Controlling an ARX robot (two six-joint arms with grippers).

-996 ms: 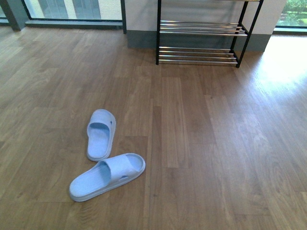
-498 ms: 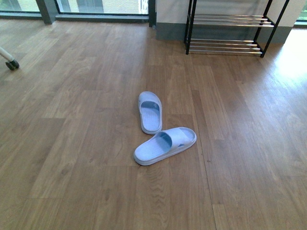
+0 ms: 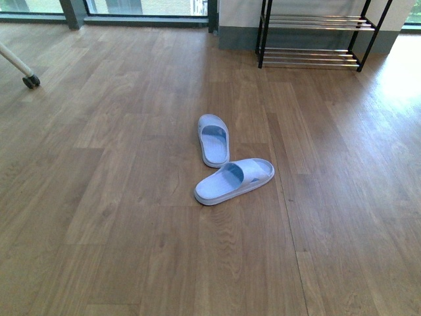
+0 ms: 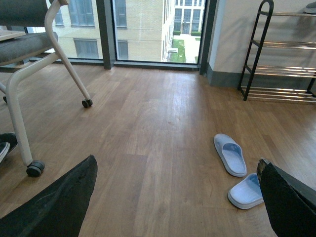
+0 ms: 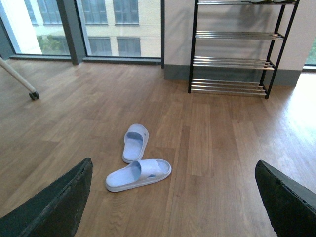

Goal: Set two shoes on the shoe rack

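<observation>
Front view's shifted since half a second ago, so the slides sit a bit higher and further right. Two of them, far slide (image 3: 214,139) and near slide (image 3: 234,181), touching on the floor (image 3: 118,197), and one rack (image 3: 309,58) well apart. Left gripper (image 4: 176,165) and right gripper (image 5: 173,165) both gape wide, empty.

Sunlit wood floor (image 3: 131,230), tall windows (image 5: 113,24), wheeled chair (image 4: 24,47).

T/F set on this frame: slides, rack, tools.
1. The far slide and near slide both lie on the floor. True.
2. One slide sits on the rack. False: both are well short of it.
3. The right tool grips a slide. False: open, holding nothing.
4. The left tool is open. True.
5. The slides lie parallel. False: they lie at an angle.
6. A chair on castors is in view. True.
</observation>
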